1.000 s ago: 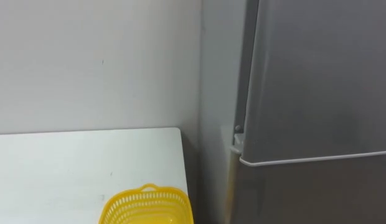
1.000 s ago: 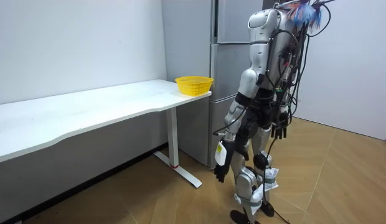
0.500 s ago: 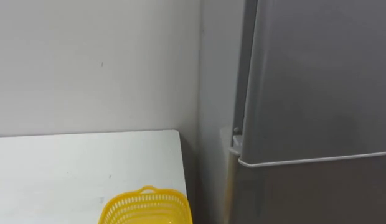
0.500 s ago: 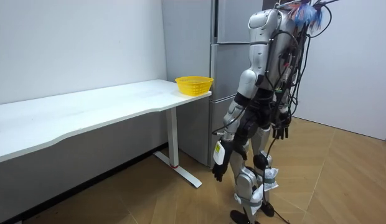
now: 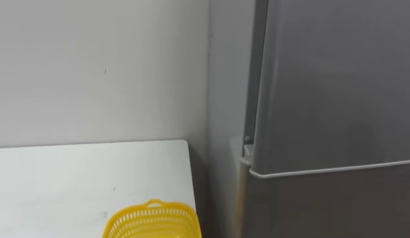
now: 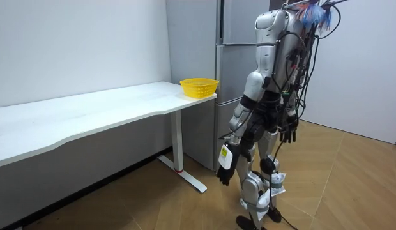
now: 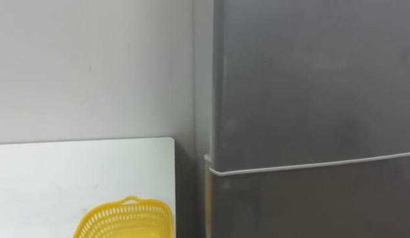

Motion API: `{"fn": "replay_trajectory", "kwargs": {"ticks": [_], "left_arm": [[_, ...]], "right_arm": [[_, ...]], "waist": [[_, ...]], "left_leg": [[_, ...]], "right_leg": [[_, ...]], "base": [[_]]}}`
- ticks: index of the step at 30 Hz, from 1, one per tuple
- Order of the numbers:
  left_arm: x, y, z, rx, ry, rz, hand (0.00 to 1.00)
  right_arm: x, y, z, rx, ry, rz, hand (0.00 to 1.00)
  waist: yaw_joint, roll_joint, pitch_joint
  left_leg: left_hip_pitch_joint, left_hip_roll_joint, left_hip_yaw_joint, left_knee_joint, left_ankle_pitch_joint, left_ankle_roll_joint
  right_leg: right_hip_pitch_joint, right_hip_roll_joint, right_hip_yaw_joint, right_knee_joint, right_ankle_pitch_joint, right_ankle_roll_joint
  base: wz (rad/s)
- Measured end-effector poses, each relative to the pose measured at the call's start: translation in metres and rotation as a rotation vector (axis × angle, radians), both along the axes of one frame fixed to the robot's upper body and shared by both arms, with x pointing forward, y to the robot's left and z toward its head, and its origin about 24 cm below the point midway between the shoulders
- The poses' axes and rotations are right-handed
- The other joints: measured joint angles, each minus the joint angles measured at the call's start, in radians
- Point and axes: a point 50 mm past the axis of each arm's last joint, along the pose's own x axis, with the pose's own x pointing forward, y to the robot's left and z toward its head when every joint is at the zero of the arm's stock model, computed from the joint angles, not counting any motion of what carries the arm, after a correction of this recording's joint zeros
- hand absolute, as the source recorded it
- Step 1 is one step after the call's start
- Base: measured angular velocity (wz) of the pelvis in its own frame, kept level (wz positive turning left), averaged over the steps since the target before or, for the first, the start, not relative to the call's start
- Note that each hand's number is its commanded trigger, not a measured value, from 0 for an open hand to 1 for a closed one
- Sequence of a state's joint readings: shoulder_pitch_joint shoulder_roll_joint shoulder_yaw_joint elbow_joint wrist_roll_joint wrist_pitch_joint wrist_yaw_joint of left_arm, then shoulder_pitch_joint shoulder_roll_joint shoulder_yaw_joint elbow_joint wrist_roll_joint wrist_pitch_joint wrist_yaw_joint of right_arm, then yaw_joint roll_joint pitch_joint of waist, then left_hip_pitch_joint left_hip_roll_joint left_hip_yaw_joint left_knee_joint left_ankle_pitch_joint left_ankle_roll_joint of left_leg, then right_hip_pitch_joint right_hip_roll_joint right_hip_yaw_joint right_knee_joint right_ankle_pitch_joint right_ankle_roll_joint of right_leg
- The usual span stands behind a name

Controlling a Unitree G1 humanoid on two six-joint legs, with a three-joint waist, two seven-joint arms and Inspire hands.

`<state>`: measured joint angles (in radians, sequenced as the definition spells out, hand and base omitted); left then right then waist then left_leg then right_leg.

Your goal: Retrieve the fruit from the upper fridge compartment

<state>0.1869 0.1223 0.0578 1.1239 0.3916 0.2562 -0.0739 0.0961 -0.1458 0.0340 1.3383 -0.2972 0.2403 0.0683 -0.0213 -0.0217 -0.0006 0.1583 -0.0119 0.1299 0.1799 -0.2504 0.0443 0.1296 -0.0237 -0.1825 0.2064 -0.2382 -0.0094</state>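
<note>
Hanging beside the robot, the left robot hand and right robot hand are empty, fingers relaxed. One fridge hides its contents behind the shut upper door. That door is probably heavy and stiff, best pulled opposite the apparent hinge. One basket sits at the desk corner.

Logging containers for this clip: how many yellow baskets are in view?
1. The yellow basket sits on the white table, at its end beside the closed fridge.
</note>
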Motion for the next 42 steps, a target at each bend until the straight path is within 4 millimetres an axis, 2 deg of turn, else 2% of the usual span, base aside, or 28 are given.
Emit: {"fn": "replay_trajectory", "kwargs": {"ticks": [4, 7, 8, 9, 10, 12, 15, 18, 21, 25, 28, 30, 32, 34, 36, 37, 39, 42], "left_arm": [[0.001, 0.003, 0.001, 0.04, -0.058, 0.145, 0.0], [0.004, 0.012, 0.003, 0.084, -0.145, 0.399, 0.0], [0.007, 0.015, 0.004, 0.096, -0.194, 0.531, 0.0], [0.012, 0.019, 0.006, 0.107, -0.255, 0.663, 0.0], [0.014, 0.021, 0.007, 0.11, -0.282, 0.718, 0.0], [0.032, 0.029, 0.013, 0.11, -0.415, 0.942, 0.0], [0.056, 0.045, 0.027, 0.116, -0.611, 1.178, 0.0], [0.071, 0.061, 0.042, 0.16, -0.754, 1.327, 0.0], [0.075, 0.072, 0.054, 0.25, -0.824, 1.419, 0.0], [0.08, 0.079, 0.07, 0.35, -0.893, 1.467, 0.0], [0.093, 0.09, 0.098, 0.419, -1.042, 1.464, 0.0], [0.108, 0.096, 0.129, 0.468, -1.203, 1.449, 0.0], [0.115, 0.1, 0.152, 0.518, -1.322, 1.423, 0.0], [0.123, 0.102, 0.178, 0.561, -1.443, 1.389, 0.0], [0.131, 0.104, 0.213, 0.599, -1.622, 1.283, 0.0], [0.132, 0.104, 0.221, 0.604, -1.662, 1.261, 0.0], [0.137, 0.101, 0.25, 0.594, -1.811, 1.193, 0.0], [0.141, 0.094, 0.282, 0.616, -1.974, 1.037, 0.0]], "right_arm": [[0.0, 0.0, 0.0, 0.0, -0.013, -0.048, 0.0], [0.001, -0.001, 0.0, -0.009, -0.028, -0.075, 0.0], [0.002, -0.002, 0.0, -0.01, -0.038, -0.082, 0.0], [0.003, -0.003, 0.0, -0.009, -0.05, -0.081, 0.0], [0.004, -0.003, 0.0, -0.009, -0.054, -0.083, 0.0], [0.004, -0.005, 0.001, -0.021, -0.076, -0.114, 0.0], [0.008, -0.007, 0.001, -0.038, -0.111, -0.13, 0.0], [0.012, -0.01, 0.002, -0.053, -0.157, -0.164, 0.0], [0.014, -0.011, 0.002, -0.056, -0.185, -0.173, 0.0], [0.014, -0.012, 0.003, -0.056, -0.194, -0.177, 0.0], [0.015, -0.012, 0.003, -0.056, -0.204, -0.162, 0.0], [0.01, -0.012, 0.003, -0.053, -0.203, -0.165, 0.0], [0.011, -0.012, 0.003, -0.054, -0.214, -0.167, 0.0], [0.01, -0.013, 0.003, -0.055, -0.209, -0.167, 0.0], [0.008, -0.013, 0.003, -0.059, -0.205, -0.168, 0.0], [0.008, -0.013, 0.003, -0.059, -0.205, -0.168, 0.0], [0.008, -0.013, 0.003, -0.055, -0.203, -0.166, 0.0], [0.007, -0.012, 0.003, -0.039, -0.198, -0.17, 0.0]], "waist": [[0.002, 0.001, 0.0001], [0.004, 0.008, 0.0007], [0.005, 0.01, 0.001], [0.007, 0.011, 0.0014], [0.008, 0.012, 0.0015], [0.034, 0.015, 0.0014], [0.064, 0.015, 0.0012], [0.081, 0.015, 0.0011], [0.084, 0.015, -0.0002], [0.088, 0.022, -0.0076], [0.101, 0.018, -0.0081], [0.106, 0.019, -0.0084], [0.114, 0.023, -0.0095], [0.105, 0.026, -0.0101], [0.106, 0.029, -0.0088], [0.105, 0.03, -0.0087], [0.09, 0.035, -0.0074], [0.065, 0.036, -0.0065]], "left_leg": [[-0.009, -0.001, -0.006, 0.004, 0.0, 0.0], [-0.012, -0.001, -0.014, 0.0, 0.0, 0.0], [-0.013, -0.002, -0.016, 0.001, 0.0, 0.0], [-0.016, -0.002, -0.02, 0.001, 0.0, 0.0], [-0.016, -0.002, -0.022, 0.001, 0.0, 0.0], [-0.015, -0.002, -0.022, 0.001, 0.0, 0.0], [-0.014, -0.002, -0.024, 0.003, 0.0, 0.0], [-0.014, -0.003, -0.025, 0.003, 0.0, 0.0], [-0.015, -0.003, -0.027, 0.001, 0.0, 0.0], [-0.016, -0.002, -0.026, 0.001, 0.0, 0.0], [-0.023, -0.002, -0.026, 0.002, 0.0, 0.0], [-0.024, -0.002, -0.028, 0.002, 0.0, 0.0], [-0.024, -0.002, -0.028, 0.001, 0.0, 0.0], [-0.022, -0.002, -0.031, 0.004, 0.0, 0.0], [-0.022, -0.002, -0.032, 0.004, 0.0, 0.0], [-0.021, -0.002, -0.032, 0.004, 0.0, 0.0], [-0.017, -0.002, -0.032, 0.002, 0.0, 0.0], [-0.03, -0.004, -0.044, 0.009, 0.0, 0.001]], "right_leg": [[-0.005, -0.001, -0.008, -0.002, 0.004, 0.0], [-0.007, -0.002, -0.013, -0.003, 0.004, 0.0], [-0.008, -0.002, -0.016, -0.003, 0.004, 0.0], [-0.008, -0.002, -0.019, -0.004, 0.004, 0.0], [-0.008, -0.002, -0.02, -0.004, 0.004, 0.0], [-0.009, -0.002, -0.021, -0.003, 0.004, -0.001], [-0.01, -0.002, -0.023, -0.001, 0.004, -0.001], [-0.01, -0.003, -0.025, -0.003, 0.004, -0.001], [-0.009, -0.002, -0.028, -0.001, 0.004, -0.001], [-0.015, -0.001, -0.02, 0.007, 0.005, -0.001], [-0.024, -0.002, -0.02, 0.018, 0.005, -0.001], [-0.023, -0.001, -0.024, 0.017, 0.005, -0.002], [-0.024, -0.001, -0.022, 0.017, 0.006, -0.002], [-0.023, -0.001, -0.021, 0.015, 0.008, -0.004], [-0.018, 0.0, -0.019, 0.014, 0.008, -0.004], [-0.016, 0.0, -0.019, 0.014, 0.008, -0.004], [-0.014, 0.0, -0.017, 0.014, 0.008, -0.004], [-0.018, 0.002, -0.022, 0.014, 0.008, -0.004]], "base": [[0.01], [0.05], [0.07], [0.07], [0.05], [0.0], [0.0], [0.0], [0.02], [0.0], [0.0], [0.0], [0.0], [0.0], [0.0], [0.0], [0.0], [0.07]]}}
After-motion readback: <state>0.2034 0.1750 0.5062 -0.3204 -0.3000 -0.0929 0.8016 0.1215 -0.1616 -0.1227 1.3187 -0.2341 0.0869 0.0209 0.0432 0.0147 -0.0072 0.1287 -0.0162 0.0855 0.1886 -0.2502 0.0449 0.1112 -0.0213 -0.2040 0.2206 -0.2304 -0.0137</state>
